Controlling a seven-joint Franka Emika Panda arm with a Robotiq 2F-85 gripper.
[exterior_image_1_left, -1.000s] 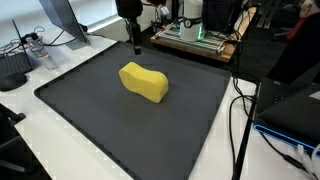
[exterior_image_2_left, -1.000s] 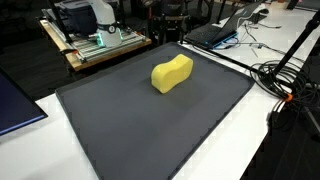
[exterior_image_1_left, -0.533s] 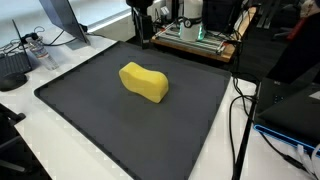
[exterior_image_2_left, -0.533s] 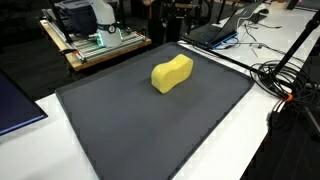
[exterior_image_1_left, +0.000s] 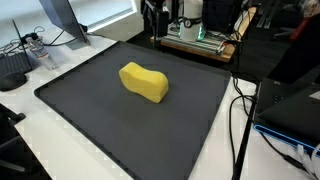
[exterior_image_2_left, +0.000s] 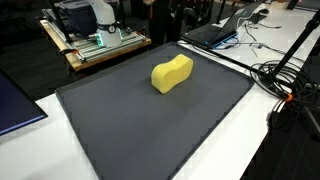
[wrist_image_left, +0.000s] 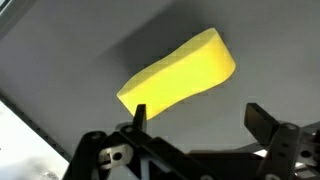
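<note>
Since the earlier frames the pincer has drawn up and off toward 1 o'clock, from well above the far edge of the mat to the top border of an exterior view, where only its dark lower part shows; the sponge has not shifted. In that view the yellow sponge lies flat near the middle of the mat, well apart from the pincer and at about 6 o'clock from it, its long axis running from 10 o'clock to 4 o'clock. In an exterior view from the opposite side the sponge sits on the far half of the mat, its long axis running from 7 o'clock to 1 o'clock; the pincer cannot be made out among the dark shapes along the top edge. In the wrist view the pincer comes in from the bottom with its jaws spread wide and nothing between them, the fingers standing at 9 and 3 o'clock of each other. The sponge lies beyond them at about 12 o'clock, untouched, its long axis tilted from 8 o'clock to 2 o'clock, so it is slightly skewed to the line between the fingers.
</note>
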